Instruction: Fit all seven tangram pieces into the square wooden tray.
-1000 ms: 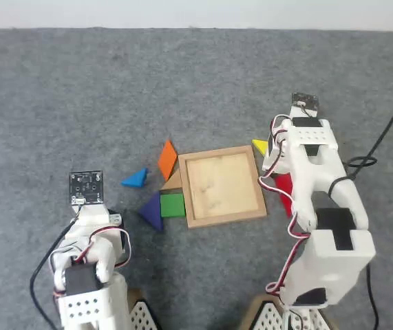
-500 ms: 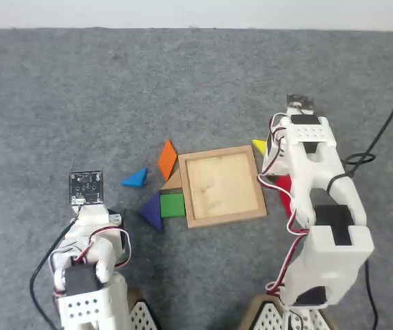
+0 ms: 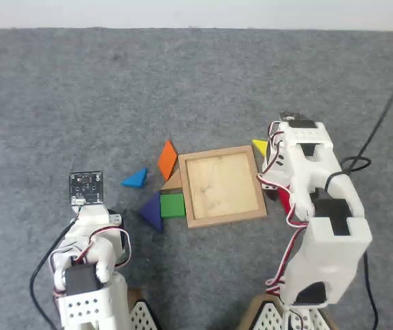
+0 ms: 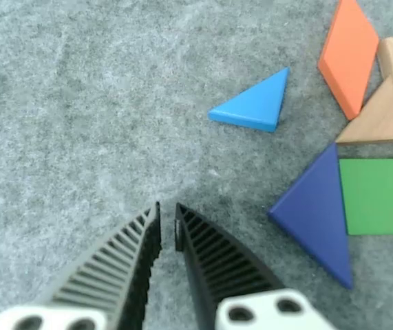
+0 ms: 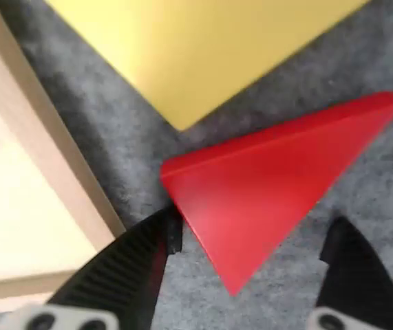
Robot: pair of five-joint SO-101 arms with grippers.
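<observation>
Nothing sits in the square wooden tray (image 3: 217,152) yet, so all seven pieces are left to place. The right gripper (image 5: 251,237) is spread open astride the red triangle (image 5: 265,172), which lies on the tabletop (image 3: 79,89) just beside the tray's rim, near the yellow triangle (image 3: 259,146). The left gripper (image 4: 167,221) is clenched on nothing. By the tray's other side lie the orange parallelogram (image 3: 167,159), light blue triangle (image 3: 135,179), dark blue triangle (image 3: 152,210), green square (image 3: 173,205) and wooden triangle (image 3: 172,182)

The right gripper (image 5: 251,232) shifts toward the high view's lower left, seemingly descending, jaws apart, over the flat red triangular piece (image 5: 272,172).
</observation>
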